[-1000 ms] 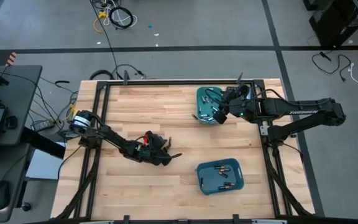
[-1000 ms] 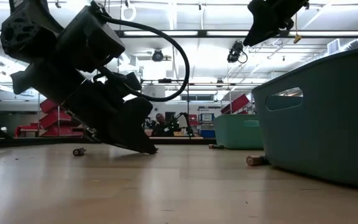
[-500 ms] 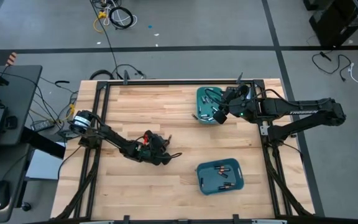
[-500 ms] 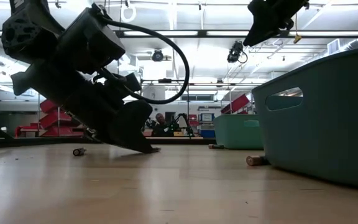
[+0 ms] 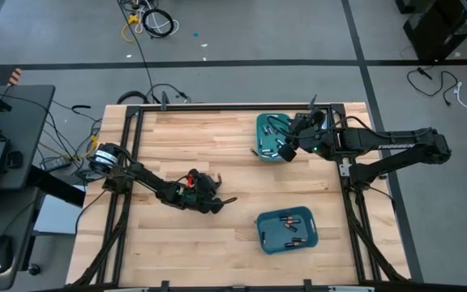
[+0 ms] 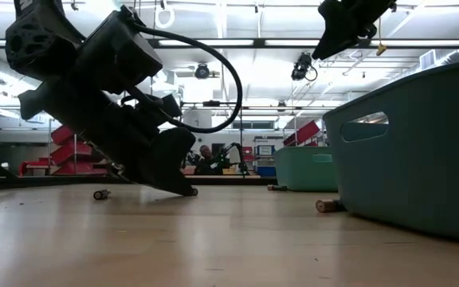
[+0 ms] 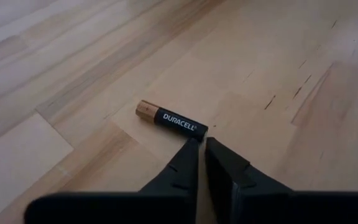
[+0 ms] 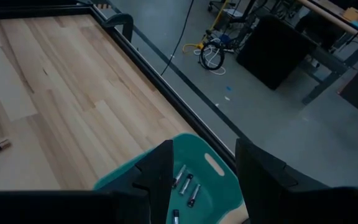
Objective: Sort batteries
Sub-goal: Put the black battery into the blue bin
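Closed down since a second back: left gripper (image 7: 199, 144) fingers now nearly together, tips shifted a touch along the table (image 5: 217, 146). Nothing between them. Battery (image 7: 170, 118) not caught.

Battery lying flat on bare wood, just beyond the fingertips, black end almost touching them, copper end farthest off. Long axis running crosswise to the gripper's reach, not in line with it. Off-centre too: most of the cell sits to one side of the narrow gap between the tips, only its black end near the gap.

Left gripper low over the table's middle, closer to the near edge, tips at or just above the wood in the low view. Right gripper (image 8: 201, 168) part open, holding nothing, hanging over the bin (image 5: 272, 138) by the far right corner; several cells already inside. Second bin (image 5: 287, 230) toward the near right corner, also with cells in it. Three more loose cells seen on the wood in the low view.

Left arm far nearer this battery; right arm well apart.

Judgement: grasp missed or not yet made. Next move likely needs reopening, sliding sideways toward the cell's middle, then closing across its short width.
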